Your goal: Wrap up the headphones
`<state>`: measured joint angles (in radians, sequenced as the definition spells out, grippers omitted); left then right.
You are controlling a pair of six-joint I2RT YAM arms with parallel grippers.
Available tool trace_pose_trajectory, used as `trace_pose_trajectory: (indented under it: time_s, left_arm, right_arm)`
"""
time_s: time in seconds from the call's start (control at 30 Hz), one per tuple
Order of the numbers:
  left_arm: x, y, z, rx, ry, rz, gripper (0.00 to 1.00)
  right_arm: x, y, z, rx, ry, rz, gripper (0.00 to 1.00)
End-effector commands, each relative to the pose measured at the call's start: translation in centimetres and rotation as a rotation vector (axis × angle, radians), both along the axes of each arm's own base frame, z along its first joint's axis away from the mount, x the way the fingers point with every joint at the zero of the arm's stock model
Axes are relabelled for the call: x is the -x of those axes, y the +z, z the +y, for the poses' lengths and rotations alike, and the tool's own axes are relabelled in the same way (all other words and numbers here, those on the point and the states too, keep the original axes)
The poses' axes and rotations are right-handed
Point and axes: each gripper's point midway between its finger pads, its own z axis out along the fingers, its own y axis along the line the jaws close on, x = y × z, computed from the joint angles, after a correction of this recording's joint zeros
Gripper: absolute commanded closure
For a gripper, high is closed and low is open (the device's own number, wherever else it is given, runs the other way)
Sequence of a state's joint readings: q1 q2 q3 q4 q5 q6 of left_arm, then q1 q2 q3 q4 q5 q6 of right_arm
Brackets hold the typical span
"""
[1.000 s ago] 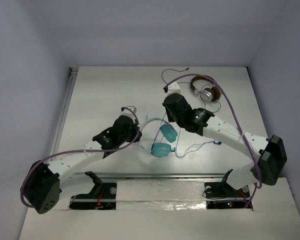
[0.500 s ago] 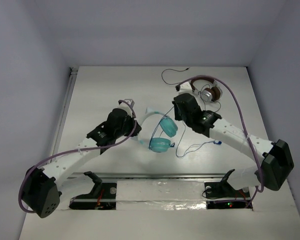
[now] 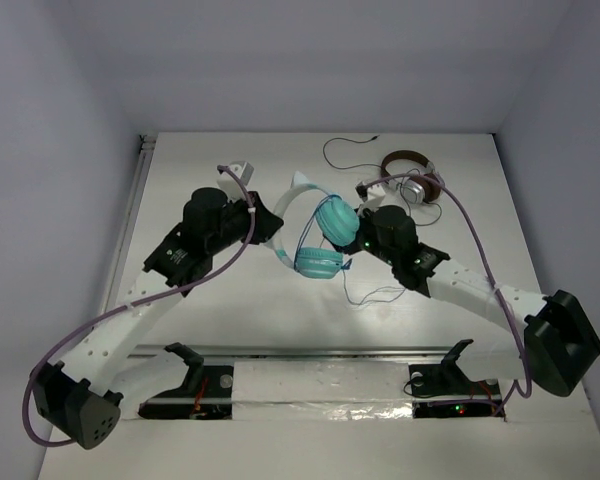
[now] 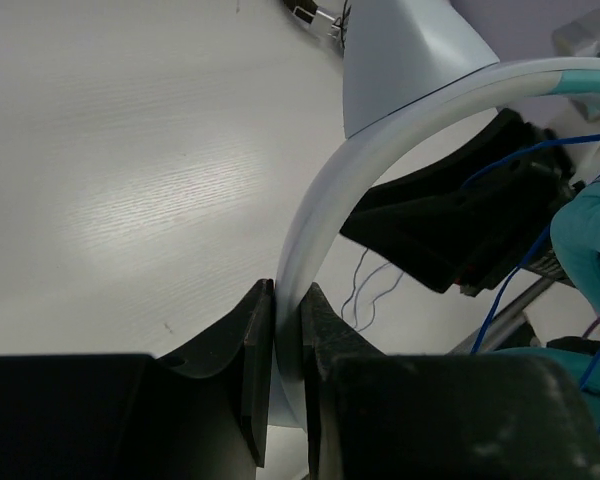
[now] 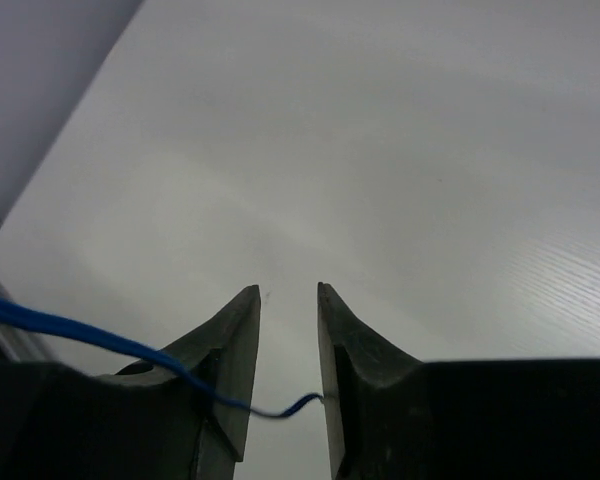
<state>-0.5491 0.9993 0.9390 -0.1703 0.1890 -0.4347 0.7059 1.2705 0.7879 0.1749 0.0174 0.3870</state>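
The teal headphones (image 3: 320, 240) hang lifted over the table's middle, with two round cups and a white headband (image 3: 285, 215). My left gripper (image 3: 264, 228) is shut on the headband; in the left wrist view the jaws (image 4: 287, 290) pinch the white band (image 4: 380, 150), with a teal cup (image 4: 595, 240) at the right. The thin blue cable (image 3: 368, 296) trails from the cups down onto the table. My right gripper (image 3: 358, 235) sits just right of the cups. Its jaws (image 5: 288, 290) stand a little apart, and the blue cable (image 5: 130, 345) lies loosely across the gap.
Smaller brown-and-silver headphones (image 3: 415, 182) with a black cable (image 3: 342, 150) lie at the back right, just behind my right arm. White walls enclose the table (image 3: 200, 300) at the back and sides. A metal rail (image 3: 310, 350) runs along the near edge.
My left arm has carried the headphones away from the near edge and up. My right gripper has turned beside the cups. The cable's slack has drawn in toward the cups.
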Motion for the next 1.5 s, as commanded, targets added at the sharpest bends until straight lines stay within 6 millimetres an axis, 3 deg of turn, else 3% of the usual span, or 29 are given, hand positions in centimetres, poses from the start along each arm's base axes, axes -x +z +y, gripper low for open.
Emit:
trace_pose_trajectory:
  time_s: [0.0, 0.17, 0.3, 0.37, 0.4, 0.7, 0.8, 1.07, 1.3, 1.47]
  left_arm:
    - [-0.1, 8.0, -0.5, 0.158, -0.048, -0.132, 1.00]
    - [-0.8, 12.1, -0.1, 0.177, -0.044, -0.181, 1.00]
    - [-1.7, 17.5, 1.9, 0.197, 0.022, -0.275, 1.00]
    - [-2.2, 18.7, 2.2, 0.210, 0.037, -0.285, 1.00]
    - [-2.2, 20.3, 2.6, 0.225, 0.049, -0.315, 1.00]
    - [-2.9, 26.5, 4.1, 0.286, 0.104, -0.403, 1.00]
    - [-3.2, 27.6, 3.9, 0.300, 0.102, -0.413, 1.00]
    - [-4.5, 26.6, 3.8, 0.314, 0.118, -0.384, 1.00]
    - [-4.8, 26.8, 3.6, 0.319, 0.115, -0.386, 1.00]
    - [-5.1, 26.7, 3.6, 0.316, 0.119, -0.380, 1.00]
  right_arm:
    - [0.6, 3.3, 2.7, -0.169, 0.131, -0.101, 0.63]
    - [0.3, 1.8, 3.5, -0.182, 0.153, -0.103, 0.58]
    - [0.5, 0.4, 3.4, -0.198, 0.159, -0.074, 0.58]
    - [0.9, 0.0, 3.2, -0.219, 0.159, -0.070, 0.58]
    - [1.0, -0.2, 3.2, -0.229, 0.158, -0.059, 0.58]
    - [2.8, -2.5, 3.1, -0.275, 0.185, 0.021, 0.53]
    - [3.2, -2.6, 3.6, -0.289, 0.216, 0.029, 0.51]
    - [2.5, -3.1, 5.2, -0.316, 0.257, 0.035, 0.60]
    - [1.2, -3.3, 6.1, -0.322, 0.262, 0.007, 0.43]
    - [1.0, -4.1, 7.1, -0.296, 0.269, 0.007, 0.36]
